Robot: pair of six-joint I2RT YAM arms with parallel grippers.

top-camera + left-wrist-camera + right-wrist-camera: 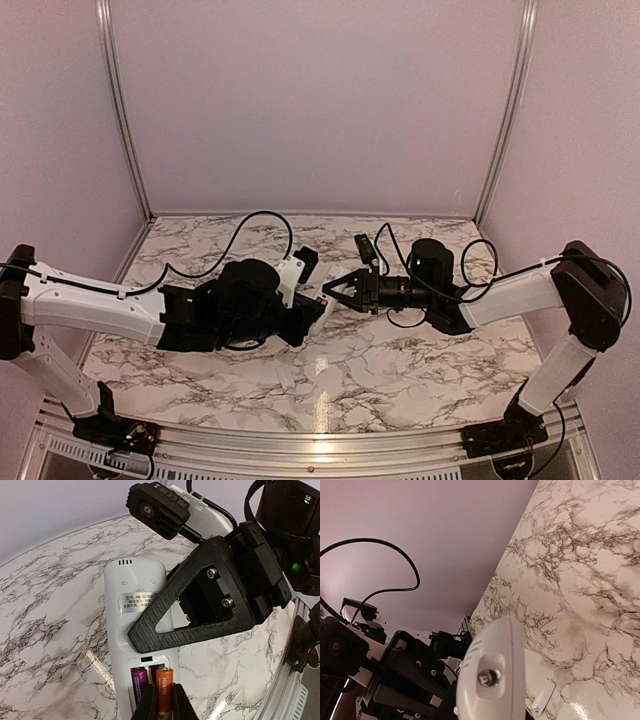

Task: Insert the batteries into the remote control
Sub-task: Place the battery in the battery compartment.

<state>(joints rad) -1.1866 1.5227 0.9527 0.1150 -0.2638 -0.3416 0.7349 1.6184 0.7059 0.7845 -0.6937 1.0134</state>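
Observation:
The white remote control [131, 611] is turned plain back up with its battery bay open at the near end. The dark battery [138, 685], purple in this light, lies in the bay's left slot. My left gripper [164, 696] is shut on the orange battery [164, 681] and holds it at the empty right slot. My right gripper [336, 292] grips the remote's far half, with one black finger [200, 611] across its back. The right wrist view shows the remote's rounded front end [492, 677] held above the table.
A small flat white piece [543, 696] lies on the marble table [420, 360] below the remote. The two arms meet close together at mid-table. Grey walls and metal rails [130, 150] close the back and sides.

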